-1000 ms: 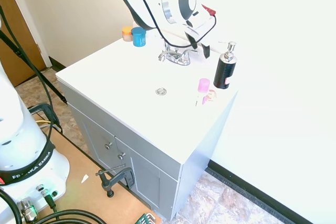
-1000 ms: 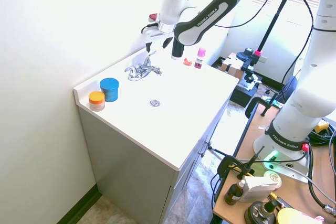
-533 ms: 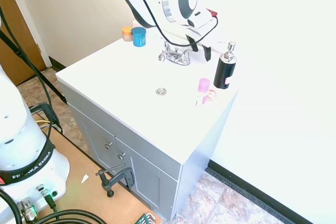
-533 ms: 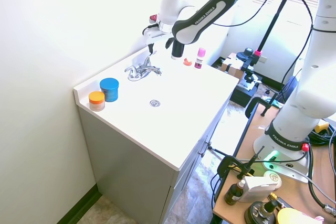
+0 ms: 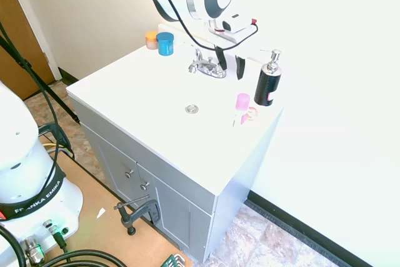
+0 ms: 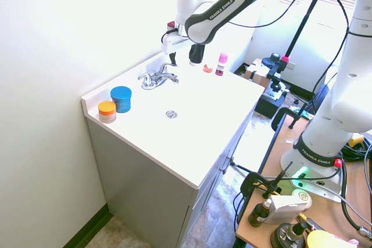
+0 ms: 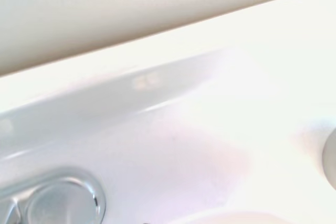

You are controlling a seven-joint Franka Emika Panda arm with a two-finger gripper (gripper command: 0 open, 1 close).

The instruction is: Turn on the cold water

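- The bench is a white vanity top with the basin sunk in it; the basin looks dry, its drain bare, and no water runs from the faucet — so the task reads as not yet done.
- The arm reaches in over the back of the bench, and its tool hangs just above and beside the faucet on the soap-bottle side. In the first exterior view two dark fingers show with a gap between them, so the tool looks spread apart and holds nothing; in the second exterior view it is too small to confirm.
- The cold lever sits at the faucet's right-hand end, close under the tool. Whether a finger touches it I cannot tell — the glare washes out the contact.
- What is left, as I judge it: bring a finger against that lever, push or lift it, and see water come.
- Containers, by size:
  - the black soap pump bottle stands upright near the bench's right rear corner, contents hidden;
  - the blue jar, lidded, stands at the far left rear;
  - the orange jar, lidded, stands just beside it;
  - the small pink-capped bottle stands near the front right edge, capped — contents not visible.
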